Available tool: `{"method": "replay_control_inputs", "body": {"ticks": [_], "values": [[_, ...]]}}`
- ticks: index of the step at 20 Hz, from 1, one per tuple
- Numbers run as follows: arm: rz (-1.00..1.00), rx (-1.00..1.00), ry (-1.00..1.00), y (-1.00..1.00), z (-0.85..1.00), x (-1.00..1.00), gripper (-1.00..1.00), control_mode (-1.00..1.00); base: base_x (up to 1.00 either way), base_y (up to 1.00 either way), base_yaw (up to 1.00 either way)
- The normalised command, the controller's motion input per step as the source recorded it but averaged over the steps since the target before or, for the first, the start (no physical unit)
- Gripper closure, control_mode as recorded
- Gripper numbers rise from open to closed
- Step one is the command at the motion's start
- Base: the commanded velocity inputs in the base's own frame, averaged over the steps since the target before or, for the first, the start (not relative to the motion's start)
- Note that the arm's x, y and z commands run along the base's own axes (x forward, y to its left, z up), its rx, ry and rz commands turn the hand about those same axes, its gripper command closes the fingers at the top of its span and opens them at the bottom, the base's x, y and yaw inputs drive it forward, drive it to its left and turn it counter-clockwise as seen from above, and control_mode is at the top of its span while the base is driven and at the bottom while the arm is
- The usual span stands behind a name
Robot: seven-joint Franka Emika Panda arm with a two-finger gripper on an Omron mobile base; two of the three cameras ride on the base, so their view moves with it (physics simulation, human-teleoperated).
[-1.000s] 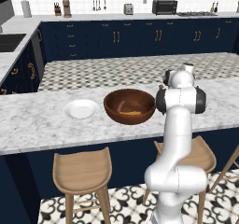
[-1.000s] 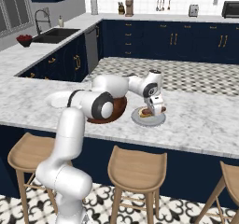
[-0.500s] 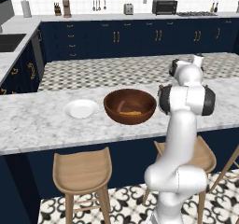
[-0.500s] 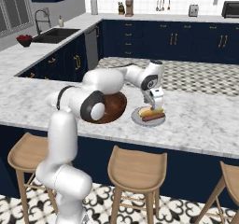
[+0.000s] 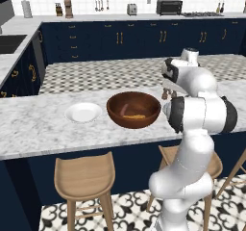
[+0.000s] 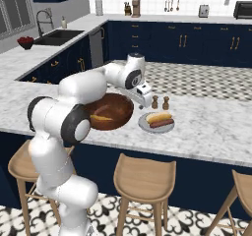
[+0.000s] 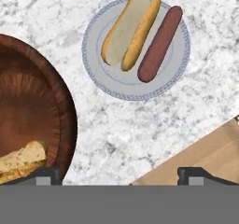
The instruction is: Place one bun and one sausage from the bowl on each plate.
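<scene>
While the gripper (image 7: 119,171) hangs above the marble counter (image 7: 154,125) with its jaws spread wide and nothing between them, the hand view looks straight down on the work. Bare marble lies between the grey plate (image 7: 136,90) and the wooden bowl (image 7: 51,111), a clear strip with nothing on it, and the counter's near edge cuts across the lower right corner, a wooden stool (image 7: 200,150) seat showing beyond it. On the grey plate a bun (image 7: 123,29) and a sausage (image 7: 158,43) lie side by side, just beside each other, long axes parallel and slanting from lower left to upper right in that view. Inside the bowl a second bun (image 7: 21,162) rests near the bottom, and from the left base view a second sausage (image 5: 126,109) lies in there beside it.

Over on the far side of the bowl sits the white plate (image 5: 83,112), near it but not touching. Two small dark shakers (image 6: 160,102) stand just behind the grey plate. From the right base view, the arm reaches across over the bowl, elbow bent, the hand tipped downward above the gap between the bowl's rim and the grey plate.
</scene>
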Motion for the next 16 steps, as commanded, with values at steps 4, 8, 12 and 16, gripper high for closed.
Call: {"method": "replay_control_inputs", "body": {"ticks": [4, 8, 12, 16], "values": [[0.40, -0.17, -0.04, 0.94, -0.14, -0.78, -1.00, -1.00, 0.00, 0.00, 0.00], [0.40, -0.07, 0.01, 1.00, -0.01, -0.54, -1.00, -1.00, 0.00, 0.00, 0.00], [0.27, 0.00, 0.03, 1.00, 0.40, -0.08, -1.00, -1.00, 0.00, 0.00, 0.00], [0.05, 0.00, 0.02, 1.00, 0.82, 0.01, -1.00, -1.00, 0.00, 0.00, 0.00]]}}
